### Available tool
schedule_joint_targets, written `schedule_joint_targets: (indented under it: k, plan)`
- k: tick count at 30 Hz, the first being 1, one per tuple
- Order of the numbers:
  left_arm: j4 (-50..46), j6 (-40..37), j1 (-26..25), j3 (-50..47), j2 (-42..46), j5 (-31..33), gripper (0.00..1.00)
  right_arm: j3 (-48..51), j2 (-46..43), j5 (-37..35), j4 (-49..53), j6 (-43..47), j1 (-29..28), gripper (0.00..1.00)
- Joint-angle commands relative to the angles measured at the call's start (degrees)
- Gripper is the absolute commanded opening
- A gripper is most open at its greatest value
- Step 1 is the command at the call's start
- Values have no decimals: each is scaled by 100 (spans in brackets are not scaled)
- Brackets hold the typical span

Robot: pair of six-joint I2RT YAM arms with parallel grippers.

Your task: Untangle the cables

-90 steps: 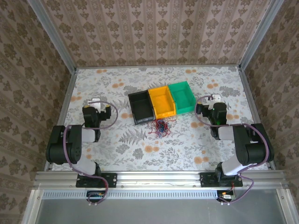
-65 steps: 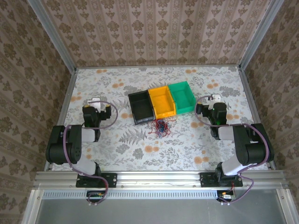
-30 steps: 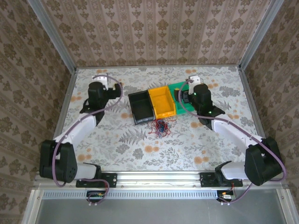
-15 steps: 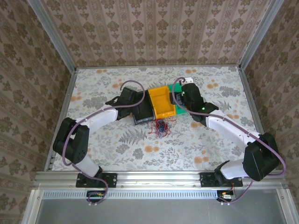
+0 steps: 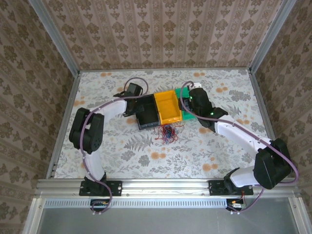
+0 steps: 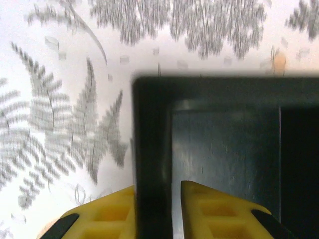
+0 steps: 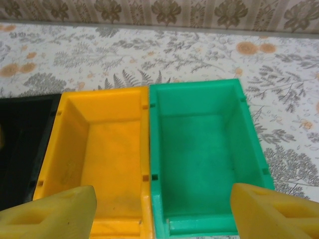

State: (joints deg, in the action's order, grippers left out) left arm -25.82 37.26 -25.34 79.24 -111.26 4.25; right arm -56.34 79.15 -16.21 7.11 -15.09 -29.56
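Floral cloth is seen covering the worktop, which is enclosed on three sides by patterned wallpaper. Three bins are set side by side near the middle: a black bin on the left, a yellow bin touching it, and a green bin touching the yellow one on the right. The cables, a small knot of thin red, blue and dark wires, are found on the cloth just in front of the black and yellow bins, outside all three and apart from both arms. The left arm is stretched across to the black bin's left side. In the left wrist view the left gripper is seen astride that bin's left wall, one yellow finger outside and the other inside, the jaws drawn in against the wall and clamped on it. The right gripper is held above the yellow and green bins. Its yellow fingers are spread wide apart and nothing is held between them. Both these bins are seen to be empty inside.
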Motion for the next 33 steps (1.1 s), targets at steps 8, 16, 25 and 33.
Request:
schedule_joint_targets:
  k: [8,16,25,33]
  plan:
    - [-385,-412,194,1831,-1186,-172,38,316,21,1660,651,540,-154,74]
    - [333,-602,259,1198,-254,-243,85,518,529,2833,1063,480,-260,71]
    - [1287,-1542,-497,-1154,1414,335,100,311,1142,3069,1082,665,-261,55]
    - [363,-3241,-1764,-1128,1107,820,97,63,1557,3116,864,614,-217,38]
